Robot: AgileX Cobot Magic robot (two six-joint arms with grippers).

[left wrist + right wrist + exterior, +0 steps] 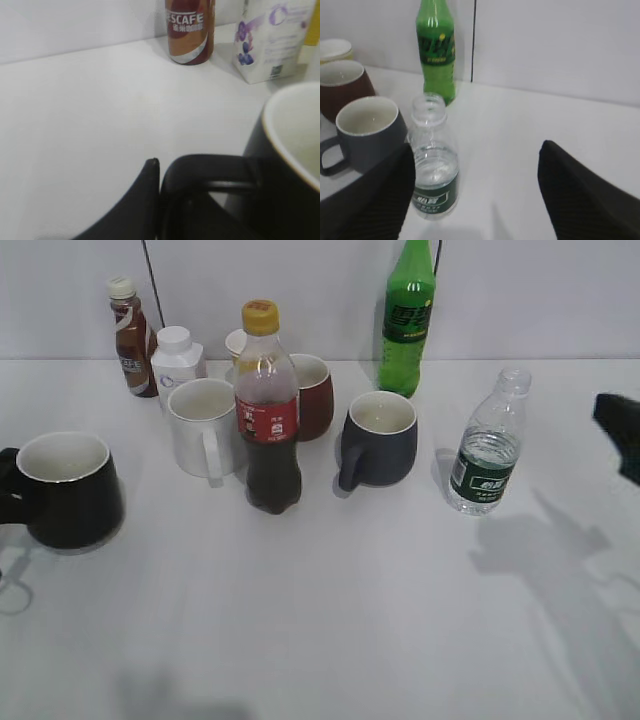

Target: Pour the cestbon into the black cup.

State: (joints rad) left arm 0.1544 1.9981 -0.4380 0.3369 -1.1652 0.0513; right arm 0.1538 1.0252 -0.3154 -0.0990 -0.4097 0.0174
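Observation:
The black cup (pixel 65 490), glossy with a white inside, stands at the left of the table. My left gripper (pixel 6 492) is at its loop handle. In the left wrist view one finger of the left gripper (pixel 162 175) presses against the handle of the black cup (pixel 280 190); the other finger is hidden. The cestbon (pixel 487 455), clear, capless and part full, stands upright at the right. My right gripper (pixel 622 430) is open, to the right of it. In the right wrist view the cestbon (pixel 434 170) stands just beyond the left finger of the right gripper (pixel 477 190), untouched.
Between cup and cestbon stand a white mug (pixel 205 425), a red-labelled dark-drink bottle (pixel 268 410), a dark red mug (pixel 312 395) and a grey-blue mug (pixel 380 440). A green soda bottle (pixel 408 315), a coffee bottle (pixel 130 335) and a white bottle (pixel 177 360) stand by the wall.

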